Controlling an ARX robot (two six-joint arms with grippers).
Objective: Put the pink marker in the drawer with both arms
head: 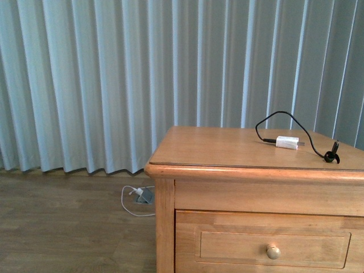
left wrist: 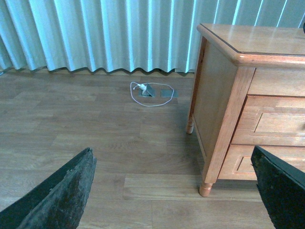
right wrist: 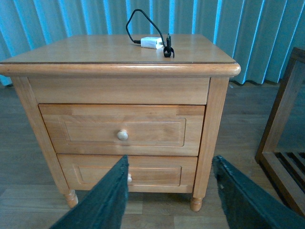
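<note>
A light-wood nightstand [right wrist: 119,52] stood before pale pleated curtains [head: 114,79] on a wood-plank floor [left wrist: 95,143], its upper drawer [right wrist: 124,130] fully closed, the round knob [right wrist: 122,135] centred on the recessed front panel. A second drawer [right wrist: 143,172] below it was closed as well. On the nightstand's top, near the back right corner, a white charger plug [head: 287,142] lay with its black cable [head: 284,118] looping up and back down toward the right edge. The pink marker showed in none of the three views, so its place could not be told. The left gripper [left wrist: 176,191] hung over the floor to the left of the nightstand, its two black fingers [left wrist: 62,195] spread wide with nothing between them. The right gripper [right wrist: 169,195] faced the nightstand's front, likewise spread and empty, its fingers [right wrist: 107,200] framing the lower drawer. On the floor by the curtains a white cord [left wrist: 152,93] curled around a small grey floor outlet [left wrist: 147,90]. A wooden frame [right wrist: 283,143] stood to the right of the nightstand.
</note>
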